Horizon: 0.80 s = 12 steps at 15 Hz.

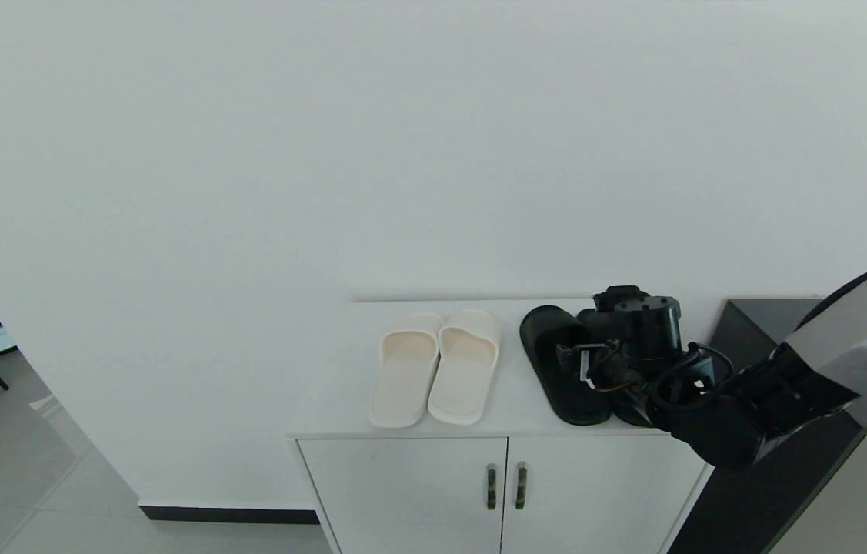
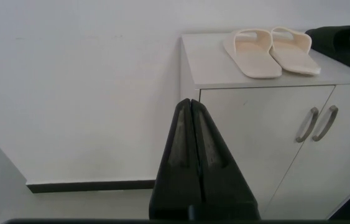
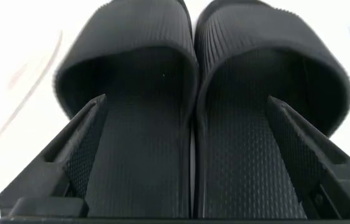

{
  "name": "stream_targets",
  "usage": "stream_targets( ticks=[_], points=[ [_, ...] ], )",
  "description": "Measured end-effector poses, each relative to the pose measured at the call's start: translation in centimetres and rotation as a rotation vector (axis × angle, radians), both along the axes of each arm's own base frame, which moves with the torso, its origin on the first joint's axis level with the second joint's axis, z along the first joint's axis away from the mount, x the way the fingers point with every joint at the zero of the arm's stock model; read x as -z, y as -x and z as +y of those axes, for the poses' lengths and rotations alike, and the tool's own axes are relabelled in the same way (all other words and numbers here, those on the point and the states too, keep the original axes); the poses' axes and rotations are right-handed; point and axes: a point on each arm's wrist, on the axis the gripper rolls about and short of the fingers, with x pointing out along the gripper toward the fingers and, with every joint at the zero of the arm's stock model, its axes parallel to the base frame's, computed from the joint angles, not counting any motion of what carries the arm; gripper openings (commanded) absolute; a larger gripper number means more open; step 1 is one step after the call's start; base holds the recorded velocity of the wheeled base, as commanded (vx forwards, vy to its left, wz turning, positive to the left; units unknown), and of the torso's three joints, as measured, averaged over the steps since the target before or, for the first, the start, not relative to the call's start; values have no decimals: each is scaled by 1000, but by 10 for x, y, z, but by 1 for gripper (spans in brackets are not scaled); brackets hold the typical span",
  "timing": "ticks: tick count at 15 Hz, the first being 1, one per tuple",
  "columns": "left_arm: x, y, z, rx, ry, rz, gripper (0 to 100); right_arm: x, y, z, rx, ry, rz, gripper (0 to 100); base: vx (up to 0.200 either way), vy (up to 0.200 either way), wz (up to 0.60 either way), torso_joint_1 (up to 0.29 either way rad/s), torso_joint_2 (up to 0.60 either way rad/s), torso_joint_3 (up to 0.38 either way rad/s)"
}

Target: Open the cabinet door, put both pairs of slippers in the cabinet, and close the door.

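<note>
The right jaws stand wide open with one ribbed black finger point(image 3: 84, 146) toward each outer edge of the pair of black textured rubber slippers point(image 1: 560, 369) point(image 3: 131, 81), at the heel end; whether the fingers touch the slippers cannot be told. That black pair lies side by side on the right part of the top of the white two-door cabinet point(image 1: 402, 492) point(image 2: 255, 124). The pair of cream smooth foam slippers point(image 1: 410, 369) point(image 2: 255, 56) lies just beside it to the left. Both doors are closed, their two metal bar handles point(image 1: 491, 486) point(image 2: 307, 124) close together at the middle. The left jaws are pressed fully together, holding nothing, low down and well apart from the cabinet's left corner, before a white wall point(image 2: 69, 81).
</note>
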Motion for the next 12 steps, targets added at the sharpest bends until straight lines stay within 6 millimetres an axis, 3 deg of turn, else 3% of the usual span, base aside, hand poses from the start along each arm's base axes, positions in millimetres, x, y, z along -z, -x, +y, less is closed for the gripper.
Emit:
stream_targets(
  ticks=[11, 12],
  points=[
    [0, 0, 0, 0, 1, 0, 0, 18, -41, 0, 42, -10, -55, 100, 0, 0, 0, 0, 0, 0],
    [0, 0, 0, 1, 1, 0, 0, 19, -46, -1, 49, -14, -62, 0, 0, 0, 0, 0, 0, 0]
  ],
)
